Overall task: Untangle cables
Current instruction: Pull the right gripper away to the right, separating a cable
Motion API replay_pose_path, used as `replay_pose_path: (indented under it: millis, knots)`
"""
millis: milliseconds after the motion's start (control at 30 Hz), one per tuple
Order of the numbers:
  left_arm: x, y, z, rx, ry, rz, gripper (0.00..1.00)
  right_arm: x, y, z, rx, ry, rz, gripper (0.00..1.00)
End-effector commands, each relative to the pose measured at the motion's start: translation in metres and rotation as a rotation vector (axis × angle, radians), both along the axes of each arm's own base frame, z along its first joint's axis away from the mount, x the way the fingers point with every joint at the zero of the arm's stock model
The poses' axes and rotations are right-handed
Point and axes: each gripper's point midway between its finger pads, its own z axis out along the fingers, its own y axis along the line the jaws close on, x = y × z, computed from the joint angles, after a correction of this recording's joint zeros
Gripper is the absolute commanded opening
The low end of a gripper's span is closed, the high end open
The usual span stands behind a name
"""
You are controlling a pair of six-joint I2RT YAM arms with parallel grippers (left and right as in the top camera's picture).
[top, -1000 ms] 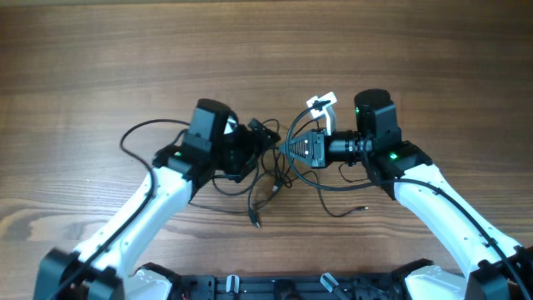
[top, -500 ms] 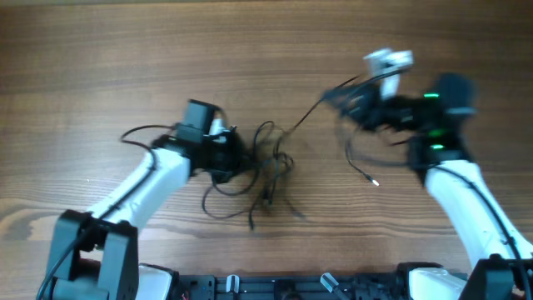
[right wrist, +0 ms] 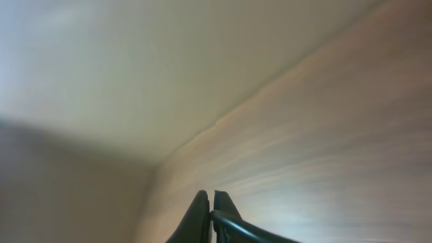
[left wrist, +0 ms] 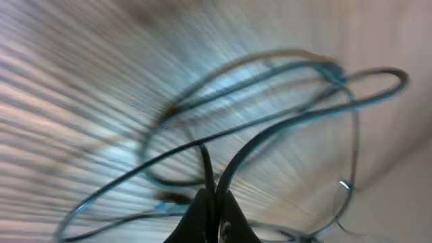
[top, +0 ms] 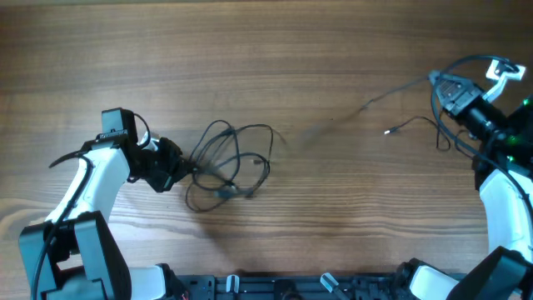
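A loose tangle of thin black cables [top: 231,158] lies left of the table's middle. My left gripper [top: 185,172] is shut on strands at the tangle's left edge. In the left wrist view the fingertips [left wrist: 214,202] pinch two strands, and the cable loops [left wrist: 290,81] spread beyond them. My right gripper [top: 435,79] is at the far right, shut on one cable [top: 391,90] that stretches, blurred, leftward toward the tangle. A loose plug end [top: 388,131] lies near it. In the right wrist view the gripper [right wrist: 210,201] clamps that cable [right wrist: 236,226].
The wooden table [top: 266,50] runs across the whole overhead view. The arms' own thicker black wires loop beside the left arm [top: 79,179] and the right arm [top: 500,167]. The robot base [top: 266,287] lines the near edge.
Both arms have swung apart. The left gripper shut on the tangle and dragged it left. The right gripper carried its cable far to the right, drawing it out of the tangle.
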Motion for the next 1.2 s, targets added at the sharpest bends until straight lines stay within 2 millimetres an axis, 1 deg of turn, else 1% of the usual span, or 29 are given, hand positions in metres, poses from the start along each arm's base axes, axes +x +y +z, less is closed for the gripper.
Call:
replay_pose_path:
  millis: [0, 67, 100, 133, 200, 267, 333, 400, 500, 533, 600, 633, 667, 700, 767, 833, 867, 967, 1033, 1067, 1167]
  knots:
    - [-0.018, 0.039, -0.019, 0.208, 0.085, 0.009, 0.04, -0.008, -0.084, -0.057, -0.175, 0.272, -0.488, 0.04]
    - [-0.023, 0.049, -0.02, 0.22, 0.109, 0.039, 0.04, -0.031, -0.105, -0.085, -0.221, 0.432, -0.629, 0.05]
    - [-0.023, 0.054, -0.02, 0.217, 0.113, 0.059, 0.04, -0.042, -0.111, -0.095, -0.248, 0.491, -0.668, 0.05]
    - [-0.023, 0.057, -0.02, 0.213, 0.112, 0.073, 0.04, -0.046, -0.113, -0.099, -0.286, 0.514, -0.666, 0.05]
    - [-0.019, 0.057, -0.018, 0.182, 0.094, 0.092, 0.04, -0.048, -0.113, -0.1, -0.372, 0.514, -0.617, 0.05]
    - [-0.011, 0.05, -0.014, 0.132, 0.057, 0.095, 0.04, -0.048, -0.113, -0.1, -0.416, 0.507, -0.592, 0.05]
    - [-0.004, 0.042, -0.01, 0.085, 0.022, 0.091, 0.04, -0.048, -0.113, -0.1, -0.415, 0.506, -0.591, 0.06]
    - [-0.001, 0.035, -0.008, 0.069, 0.01, 0.076, 0.04, -0.049, -0.113, -0.102, -0.417, 0.517, -0.594, 0.2]
    - [-0.002, 0.027, -0.008, 0.069, 0.009, 0.046, 0.04, -0.06, -0.116, -0.111, -0.431, 0.58, -0.615, 0.28]
    - [-0.002, 0.024, -0.008, 0.069, 0.008, 0.035, 0.04, -0.062, -0.114, -0.116, -0.422, 0.601, -0.604, 0.4]
    - [-0.001, 0.019, -0.008, 0.071, 0.002, 0.014, 0.04, -0.059, -0.098, -0.126, -0.379, 0.614, -0.525, 0.75]
    - [0.0, 0.016, -0.008, 0.072, -0.006, 0.0, 0.04, -0.057, -0.09, -0.132, -0.355, 0.623, -0.484, 0.88]
    - [0.002, 0.012, -0.007, 0.074, -0.016, -0.014, 0.04, -0.059, -0.086, -0.139, -0.351, 0.652, -0.47, 1.0]
    - [0.004, 0.008, -0.007, 0.076, -0.025, -0.028, 0.04, -0.067, -0.088, -0.152, -0.363, 0.713, -0.482, 1.0]
    - [0.004, 0.003, -0.007, 0.076, -0.029, -0.049, 0.04, -0.081, -0.097, -0.169, -0.373, 0.812, -0.545, 1.0]
    - [0.003, -0.003, -0.007, 0.076, -0.03, -0.072, 0.06, -0.087, -0.101, -0.186, -0.387, 0.876, -0.554, 1.0]
    - [0.004, -0.007, -0.007, 0.077, -0.037, -0.086, 0.08, -0.088, -0.097, -0.197, -0.373, 0.903, -0.534, 1.0]
    - [0.01, -0.015, -0.006, 0.082, -0.072, -0.115, 0.1, -0.081, -0.084, -0.212, -0.311, 0.908, -0.465, 1.0]
    - [0.015, -0.019, -0.005, 0.084, -0.098, -0.126, 0.1, -0.072, -0.072, -0.22, -0.254, 0.885, -0.398, 1.0]
    - [0.018, -0.022, -0.004, 0.08, -0.098, -0.112, 0.13, -0.064, -0.063, -0.225, -0.227, 0.855, -0.333, 1.0]
    - [0.023, -0.029, -0.003, 0.075, -0.11, -0.102, 0.13, -0.051, -0.043, -0.228, -0.2, 0.778, -0.202, 1.0]
